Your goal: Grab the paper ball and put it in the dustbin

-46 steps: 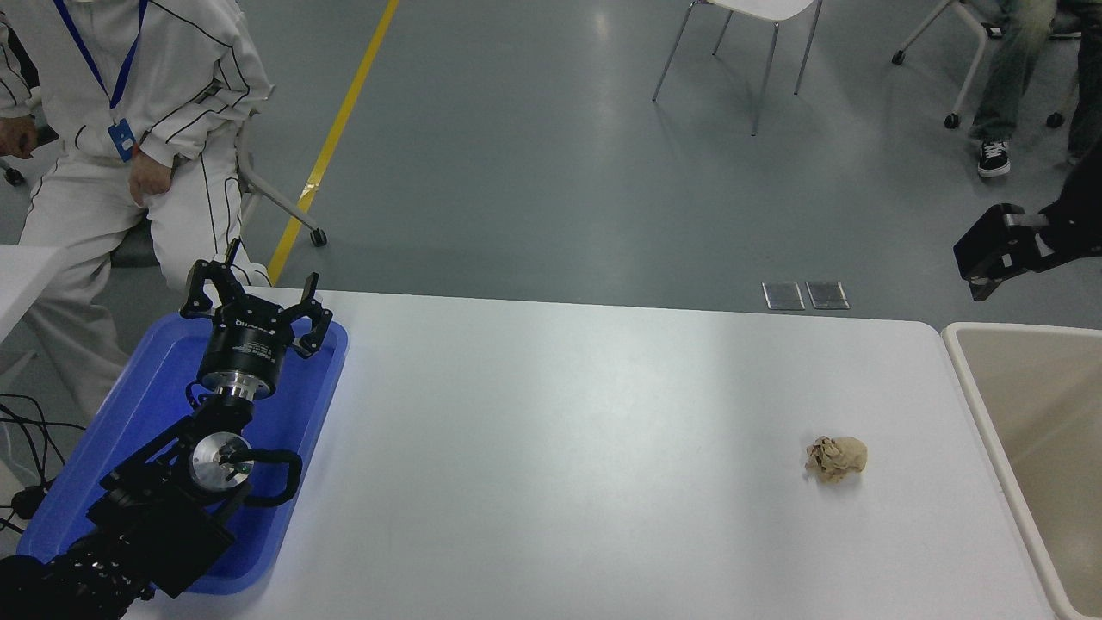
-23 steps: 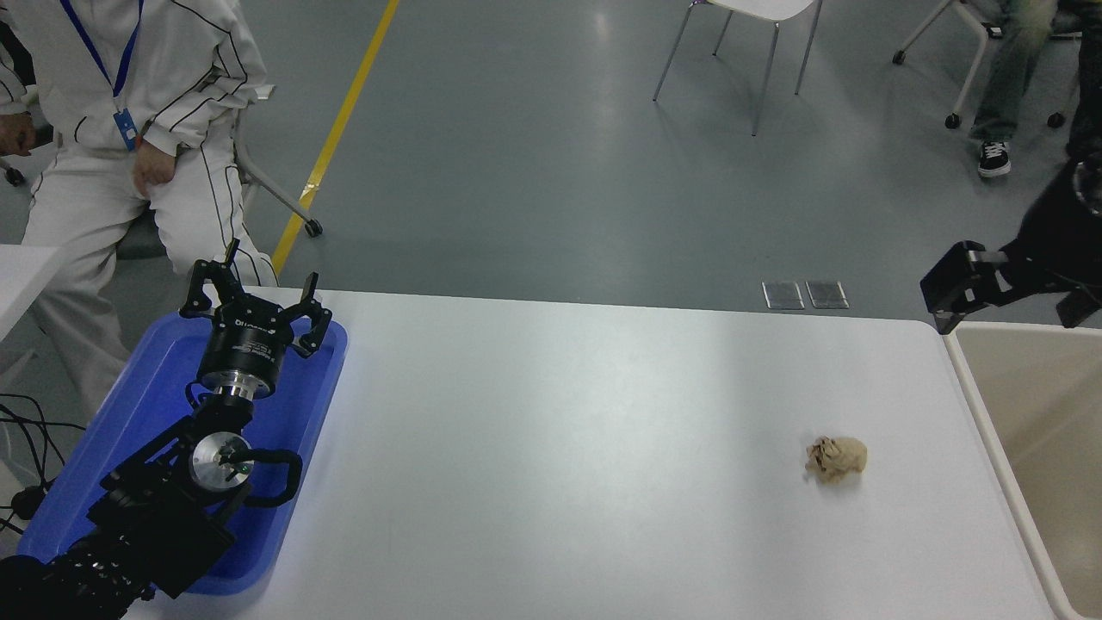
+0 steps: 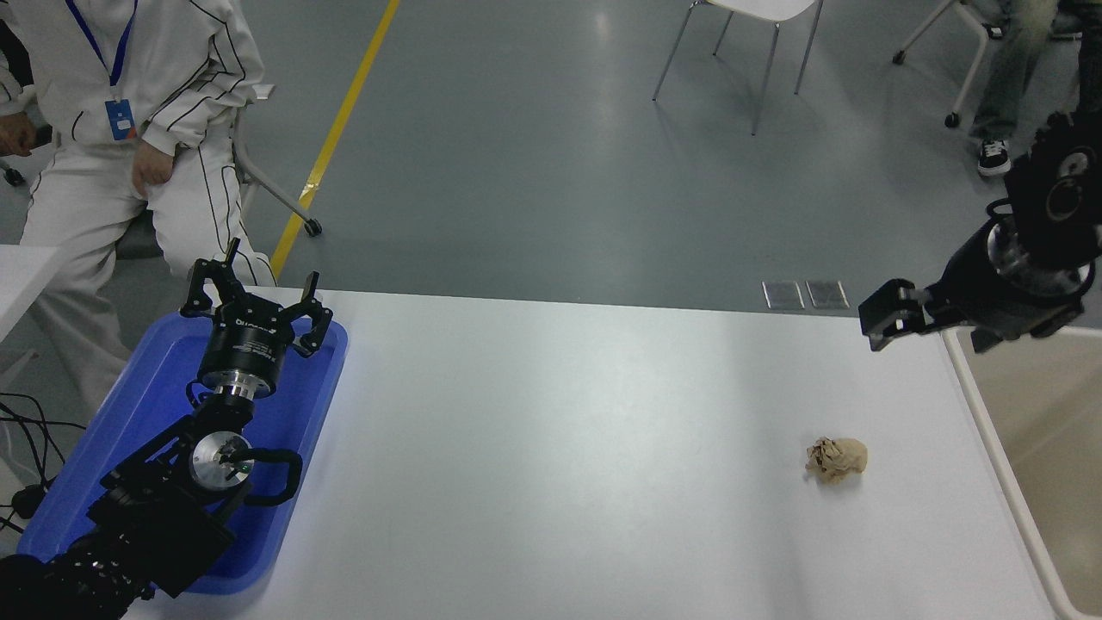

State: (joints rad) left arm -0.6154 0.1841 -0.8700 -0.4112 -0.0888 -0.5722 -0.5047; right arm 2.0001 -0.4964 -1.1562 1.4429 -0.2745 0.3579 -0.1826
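The paper ball [image 3: 837, 458], a crumpled tan wad, lies on the white table [image 3: 551, 448] toward its right side. The beige dustbin [image 3: 992, 432] stands against the table's right edge, with only its left rim and part of its inside in view. My right gripper [image 3: 887, 317] comes in from the right edge and hangs above the table's far right corner, well behind the ball and apart from it. My left gripper [image 3: 256, 299] is parked open over the blue tray at the lower left, holding nothing.
A shallow blue tray [image 3: 146, 405] sits on the table's left end under the left arm. A person in white [image 3: 129, 129] sits at the far left beyond the table. Chairs [image 3: 749, 34] and another person's legs [image 3: 1003, 86] are on the floor behind.
The right arm has swung leftward and further into view, from beyond the dustbin to above the table's far right corner. The ball and the left arm have not moved.
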